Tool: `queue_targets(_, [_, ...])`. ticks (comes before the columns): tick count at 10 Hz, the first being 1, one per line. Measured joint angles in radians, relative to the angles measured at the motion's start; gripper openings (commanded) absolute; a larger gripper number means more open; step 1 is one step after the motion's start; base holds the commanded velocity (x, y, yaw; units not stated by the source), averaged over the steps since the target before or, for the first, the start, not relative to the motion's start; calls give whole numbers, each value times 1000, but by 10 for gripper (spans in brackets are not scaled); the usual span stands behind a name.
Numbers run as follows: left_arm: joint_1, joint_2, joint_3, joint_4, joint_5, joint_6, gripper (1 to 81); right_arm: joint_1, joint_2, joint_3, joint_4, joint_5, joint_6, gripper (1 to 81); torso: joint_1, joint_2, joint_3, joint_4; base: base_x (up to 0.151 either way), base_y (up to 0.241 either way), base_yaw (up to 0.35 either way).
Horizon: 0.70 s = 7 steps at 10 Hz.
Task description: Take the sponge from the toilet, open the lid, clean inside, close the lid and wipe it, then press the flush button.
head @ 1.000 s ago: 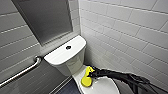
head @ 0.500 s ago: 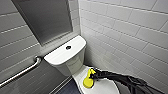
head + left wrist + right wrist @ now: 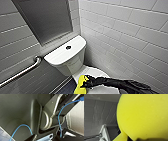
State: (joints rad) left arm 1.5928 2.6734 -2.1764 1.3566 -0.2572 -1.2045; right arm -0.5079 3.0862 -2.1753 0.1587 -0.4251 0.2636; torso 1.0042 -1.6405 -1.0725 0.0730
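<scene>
1. Gripping the sponge (image 3: 80, 85) is the right hand (image 3: 86, 81), clenched on the yellow block, with the black-sleeved arm reaching across in front of the tank.
2. Down on the toilet (image 3: 68, 62) the sponge meets the white lid (image 3: 98, 72), at the lid's edge just forward of the tank; the lid looks closed over the bowl.
3. Up on the tank top, dead centre, sits the flush button (image 3: 68, 47), dark and round, well apart from the sponge.
4. Close up from the right wrist, the sponge bulks large and bright, with the tank's white corner behind it.
5. Beside the tank, a metal grab bar (image 3: 22, 72) runs along the grey tiled wall (image 3: 15, 42).
</scene>
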Motion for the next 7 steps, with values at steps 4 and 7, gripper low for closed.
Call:
queue_targets(4, [-5, 0, 0, 1, 0, 0, 811, -34, -111, 132, -11, 40, 23, 10, 0, 0, 0, 0, 0, 0, 0])
queue_targets(7, [-4, 0, 0, 1, 0, 0, 811, -105, -182, 111, -21, 66, 29, 10, 0, 0, 0, 0, 0, 0, 0])
